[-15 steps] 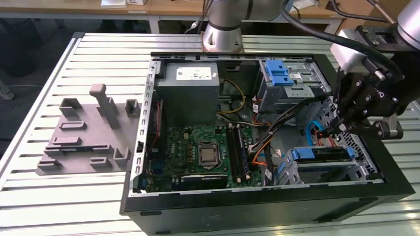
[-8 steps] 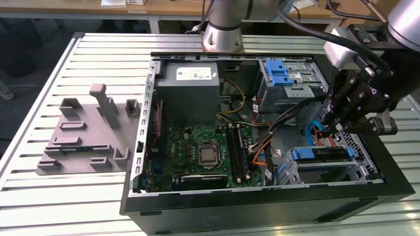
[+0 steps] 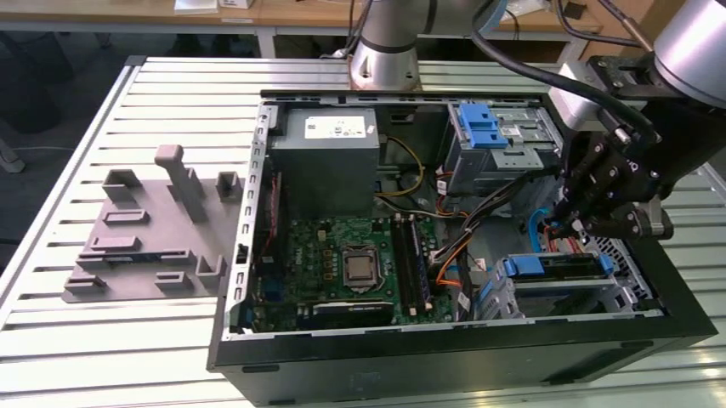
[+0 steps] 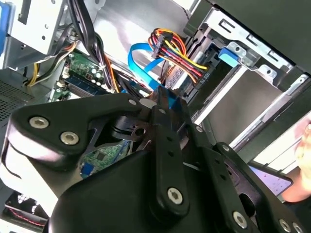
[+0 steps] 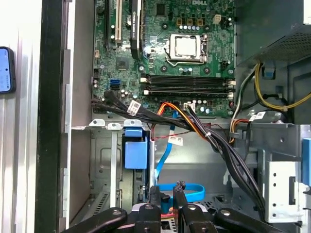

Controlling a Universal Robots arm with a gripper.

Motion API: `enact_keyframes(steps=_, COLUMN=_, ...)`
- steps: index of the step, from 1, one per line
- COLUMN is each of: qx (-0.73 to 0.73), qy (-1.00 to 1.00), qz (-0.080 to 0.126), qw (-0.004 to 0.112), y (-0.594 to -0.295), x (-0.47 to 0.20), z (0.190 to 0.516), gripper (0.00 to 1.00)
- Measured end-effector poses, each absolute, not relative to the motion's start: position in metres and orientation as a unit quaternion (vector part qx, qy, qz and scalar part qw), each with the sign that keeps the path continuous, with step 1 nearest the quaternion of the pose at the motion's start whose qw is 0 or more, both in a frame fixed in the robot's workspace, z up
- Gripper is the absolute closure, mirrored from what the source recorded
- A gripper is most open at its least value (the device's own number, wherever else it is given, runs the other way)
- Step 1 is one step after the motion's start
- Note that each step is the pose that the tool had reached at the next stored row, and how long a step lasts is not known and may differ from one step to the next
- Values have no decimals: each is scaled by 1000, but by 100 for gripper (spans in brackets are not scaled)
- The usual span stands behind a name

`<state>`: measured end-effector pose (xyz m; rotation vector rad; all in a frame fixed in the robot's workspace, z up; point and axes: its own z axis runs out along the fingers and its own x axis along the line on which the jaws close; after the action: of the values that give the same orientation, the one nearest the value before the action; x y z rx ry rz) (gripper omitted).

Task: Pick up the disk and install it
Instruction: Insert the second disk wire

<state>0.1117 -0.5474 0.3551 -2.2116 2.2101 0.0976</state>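
While the open computer case (image 3: 454,340) lay on its side on the slatted worktop (image 3: 114,365), the grey holder (image 3: 148,242) stood outside the case's wall. Within the case, the power supply (image 3: 329,149) occupied a rear corner and the motherboard (image 3: 340,263) covered the floor. The disk (image 3: 556,265), marked by its blue bracket, sat seated in the case's front drive bay. The gripper (image 3: 567,229) hung inside the case just above that bay, its jaws narrow and apparently pinching the blue data cable (image 5: 187,190). To do this step well, the cable end probably needed holding square to the disk's port, pressing straight, and keeping apart from the coloured wire bundle (image 4: 177,56).
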Motion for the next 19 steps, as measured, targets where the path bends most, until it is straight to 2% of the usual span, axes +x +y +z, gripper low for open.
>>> enact_keyframes(steps=2, qx=-707, qy=707, qz=29, qw=5, y=-547, x=112, z=355, gripper=75)
enact_keyframes(steps=3, qx=-707, qy=707, qz=29, qw=5, y=-547, x=112, z=355, gripper=76)
enact_keyframes(steps=4, qx=-707, qy=707, qz=29, qw=5, y=-548, x=112, z=355, gripper=83)
enact_keyframes(steps=6, qx=-707, qy=707, qz=29, qw=5, y=-547, x=112, z=355, gripper=84)
enact_keyframes(steps=19, qx=-707, qy=707, qz=29, qw=5, y=-556, x=112, z=347, gripper=84)
